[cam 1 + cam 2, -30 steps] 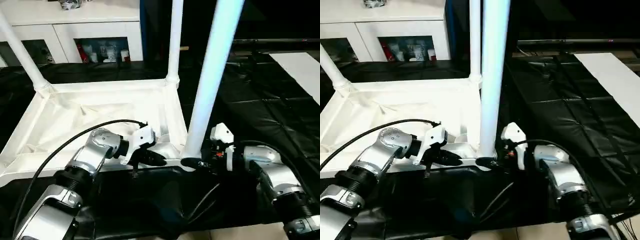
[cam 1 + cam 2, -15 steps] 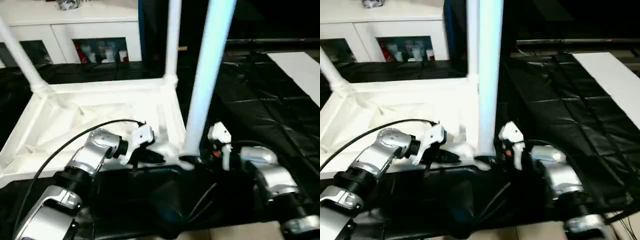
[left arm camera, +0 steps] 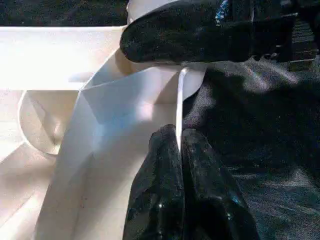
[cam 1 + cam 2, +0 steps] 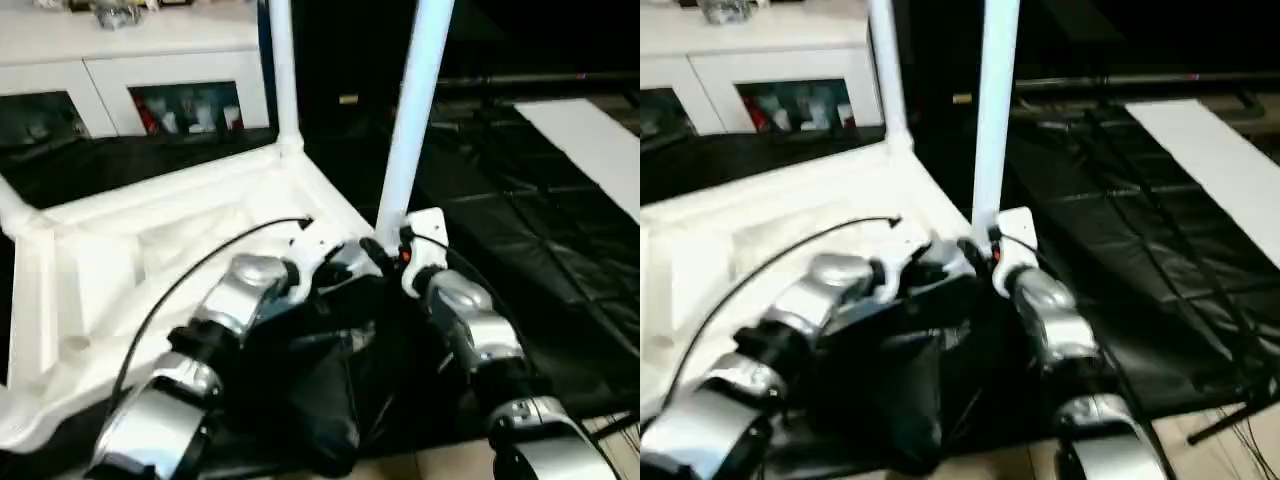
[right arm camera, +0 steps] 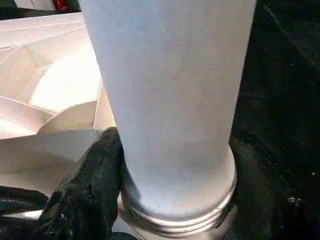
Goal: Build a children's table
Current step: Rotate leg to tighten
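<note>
While the two silver forearms are reaching forward over the black sheet (image 4: 560, 250), both grippers are meeting at the near right corner of the upturned table top (image 4: 120, 260). The left gripper (image 3: 179, 145) is pressing its two black fingers together on the thin upright rim (image 3: 179, 107) of the top, just beside the round corner socket (image 3: 165, 7). The right gripper (image 5: 170, 200) is standing with its fingers (image 5: 87, 190) spread around the base of a white leg (image 5: 170, 90), one finger on each side of the tube, touching it just above the threaded collar. That leg (image 4: 412, 110) is rising upright from the corner socket between the two wrists. The table top is lying underside up on the sheet, its raised rim and inner ribs facing the ceiling. At the far right corner a second leg (image 4: 281, 70) is standing upright in its socket, and the stub of another is showing at the left edge (image 4: 12, 212). Beyond the table a white cabinet (image 4: 150, 60) with glass doors is standing against the back.
</note>
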`<state>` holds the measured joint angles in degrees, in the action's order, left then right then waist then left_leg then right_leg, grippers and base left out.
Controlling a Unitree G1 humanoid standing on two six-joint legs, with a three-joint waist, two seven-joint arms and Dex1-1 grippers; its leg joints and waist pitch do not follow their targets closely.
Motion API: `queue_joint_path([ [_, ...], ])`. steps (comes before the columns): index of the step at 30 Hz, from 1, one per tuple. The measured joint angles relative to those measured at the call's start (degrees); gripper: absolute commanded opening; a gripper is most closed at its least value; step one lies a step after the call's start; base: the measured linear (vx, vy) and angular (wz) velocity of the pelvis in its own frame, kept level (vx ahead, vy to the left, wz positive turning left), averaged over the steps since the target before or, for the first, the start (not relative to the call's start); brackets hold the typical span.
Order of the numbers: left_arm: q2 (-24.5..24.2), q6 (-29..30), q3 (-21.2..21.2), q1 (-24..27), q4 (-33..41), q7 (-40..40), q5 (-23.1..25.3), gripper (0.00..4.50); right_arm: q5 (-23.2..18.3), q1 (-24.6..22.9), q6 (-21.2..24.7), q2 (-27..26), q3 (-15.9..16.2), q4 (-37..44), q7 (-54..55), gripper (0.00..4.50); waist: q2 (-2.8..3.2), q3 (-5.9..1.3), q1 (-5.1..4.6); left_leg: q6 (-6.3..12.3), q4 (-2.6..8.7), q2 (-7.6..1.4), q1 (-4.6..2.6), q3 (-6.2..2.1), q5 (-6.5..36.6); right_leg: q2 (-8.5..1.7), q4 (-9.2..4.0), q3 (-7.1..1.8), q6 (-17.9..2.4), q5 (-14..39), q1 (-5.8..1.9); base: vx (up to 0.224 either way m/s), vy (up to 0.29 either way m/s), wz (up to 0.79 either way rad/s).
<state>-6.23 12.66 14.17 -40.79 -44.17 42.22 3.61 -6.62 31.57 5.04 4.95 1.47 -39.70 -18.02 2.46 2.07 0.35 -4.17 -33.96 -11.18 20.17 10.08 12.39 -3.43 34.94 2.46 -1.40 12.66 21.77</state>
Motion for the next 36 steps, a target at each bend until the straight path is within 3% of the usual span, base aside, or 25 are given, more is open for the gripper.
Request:
queue_joint_path([
  [1, 0.0, 0.0, 0.0, 0.0, 0.0, 0.0, 0.0, 0.0, 0.0, -0.1, -0.4, 0.0, 0.0, -0.1, -0.3, 3.23, 0.01, 0.0, 0.01, 0.0, 0.0, 0.0, 0.01, 0.0, 0.0, 0.0, 0.0, 0.0, 0.0, 0.0, 0.01, 0.0, 0.0, 0.0],
  [2, 0.0, 0.2, 0.3, 0.0, 0.0, 0.0, 0.1, 0.0, -0.3, -0.4, -0.8, 0.3, -0.4, 0.0, -1.5, 3.37, 0.02, 0.0, 0.02, 0.0, 0.01, 0.0, 0.01, 0.0, 0.0, 0.0, 0.0, 0.0, 0.0, 0.0, 0.01, 0.0, 0.0, 0.0],
  [7, -1.1, -0.2, 0.4, 0.2, 0.1, 0.6, 0.2, 0.0, -1.8, -2.3, -1.4, 3.1, -0.4, 1.5, -9.9, 3.74, 0.06, 0.0, -0.15, 0.15, 0.05, 0.0, 0.0, -0.01, -0.1, 0.0, 0.01, 0.01, 0.0, 0.0, 0.01, 0.0, 0.0, 0.0],
  [10, -1.9, -1.2, 0.6, 0.6, 0.6, 2.1, 0.3, 0.0, -2.1, -3.0, -0.6, 6.8, 1.4, 3.6, -15.7, 3.93, 0.13, 0.03, -0.39, 0.14, 0.05, 0.0, -0.01, -0.07, -0.1, 0.03, 0.04, 0.03, 0.0, 0.0, 0.03, 0.0, 0.0, 0.0],
  [14, -4.5, -2.8, 0.9, 2.1, 2.3, 7.5, -0.5, 0.0, -2.6, -5.4, -0.6, 12.4, 3.9, 7.9, -26.6, 3.93, 0.31, -0.06, -0.33, 0.15, 0.17, -0.04, -0.02, -0.1, -0.1, 0.07, 0.04, 0.08, 0.2, 0.1, 0.05, 0.0, 0.0, 0.0],
  [18, -8.9, -7.0, 1.8, 4.8, 4.7, 18.7, -2.8, 0.0, -3.9, -7.5, -0.6, 15.0, 5.0, 10.8, -33.9, 3.93, 0.65, 0.05, 0.02, 0.15, 0.25, -0.11, 0.03, -0.18, -0.1, 0.12, 0.03, 0.19, 0.2, 0.1, 0.09, 0.0, 0.0, 0.0],
  [23, -10.7, -9.7, 4.3, 5.7, 6.5, 28.2, -4.0, 0.0, -4.3, -8.8, -0.5, 16.0, 7.6, 14.1, -38.7, 3.93, 1.18, 0.22, 2.37, 0.2, 0.04, -0.11, 0.11, 0.0, -0.1, -0.05, -0.01, 0.21, 0.1, 0.2, 0.16, 0.0, 0.0, 0.0],
  [30, -12.3, -9.0, 4.3, 6.8, 7.8, 32.0, -5.0, 0.0, -4.5, -10.6, 0.5, 18.0, 9.4, 16.8, -43.3, 3.93, 1.25, 0.2, 2.32, 0.25, 0.01, -0.13, 0.1, 0.04, 0.0, -0.05, 0.0, 0.21, 0.1, 0.2, 0.17, 0.0, 0.0, 0.0],
  [32, -12.4, -9.1, 4.3, 6.9, 7.8, 32.4, -5.1, 0.0, -4.4, -10.7, 0.6, 18.1, 9.5, 17.0, -43.8, 3.57, 1.27, 0.18, 2.32, 0.24, 0.02, -0.13, 0.07, 0.03, 0.0, -0.04, 0.01, 0.21, 0.1, 0.2, 0.17, 0.0, 0.0, 0.0],
  [36, -12.5, -9.3, 4.3, 6.9, 7.8, 32.5, -5.1, 0.0, -4.6, -10.7, 0.7, 18.1, 9.7, 17.1, -44.4, 3.46, 1.26, 0.18, 2.21, 0.24, 0.01, -0.13, 0.08, 0.04, 0.0, -0.04, 0.01, 0.2, 0.1, 0.2, 0.16, 0.0, 0.0, 0.0],
])
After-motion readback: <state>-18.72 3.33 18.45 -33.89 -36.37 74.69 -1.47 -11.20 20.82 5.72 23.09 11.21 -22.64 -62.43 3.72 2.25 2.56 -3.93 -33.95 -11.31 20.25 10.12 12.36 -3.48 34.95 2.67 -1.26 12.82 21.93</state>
